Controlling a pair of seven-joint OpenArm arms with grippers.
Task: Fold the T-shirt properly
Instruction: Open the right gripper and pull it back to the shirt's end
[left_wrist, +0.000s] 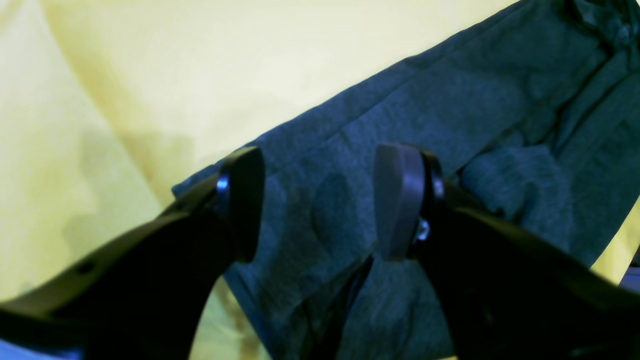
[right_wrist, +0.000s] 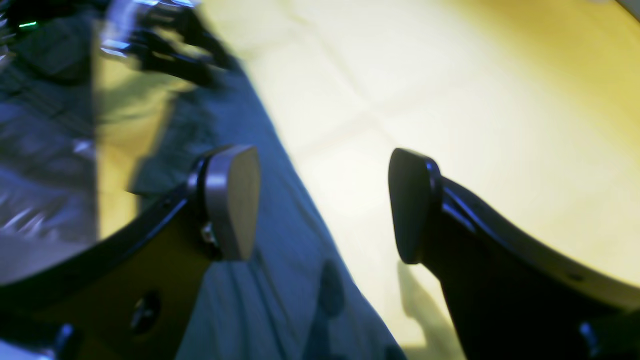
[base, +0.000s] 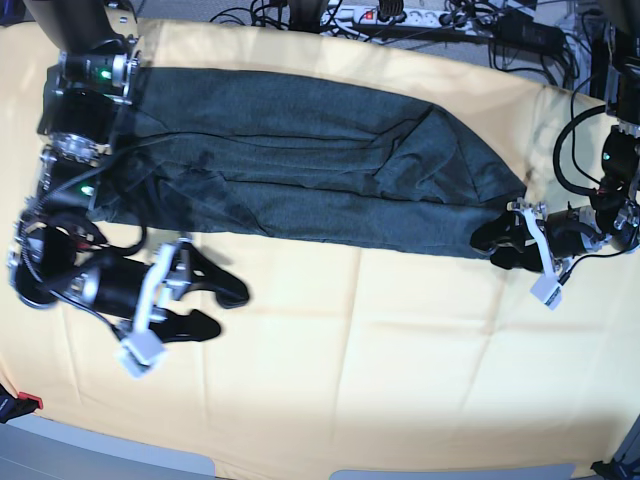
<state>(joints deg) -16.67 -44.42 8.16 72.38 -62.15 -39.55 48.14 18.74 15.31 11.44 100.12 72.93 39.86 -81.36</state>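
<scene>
The T-shirt (base: 300, 170) is dark charcoal and lies as a long, wrinkled band across the far half of the yellow cloth (base: 350, 350). My left gripper (base: 493, 248) is open at the shirt's right end. In the left wrist view its fingers (left_wrist: 245, 200) straddle the shirt (left_wrist: 450, 100) without closing on it. My right gripper (base: 228, 308) is open and empty, near the shirt's lower left part. In the right wrist view it (right_wrist: 325, 200) hangs over the shirt's edge (right_wrist: 280, 240), where dark fabric meets yellow cloth (right_wrist: 450, 100).
Cables and a power strip (base: 400, 15) run along the table's back edge. The right arm's body (base: 75, 130) stands over the shirt's left end. The table's front edge (base: 130, 450) is at the bottom of the base view.
</scene>
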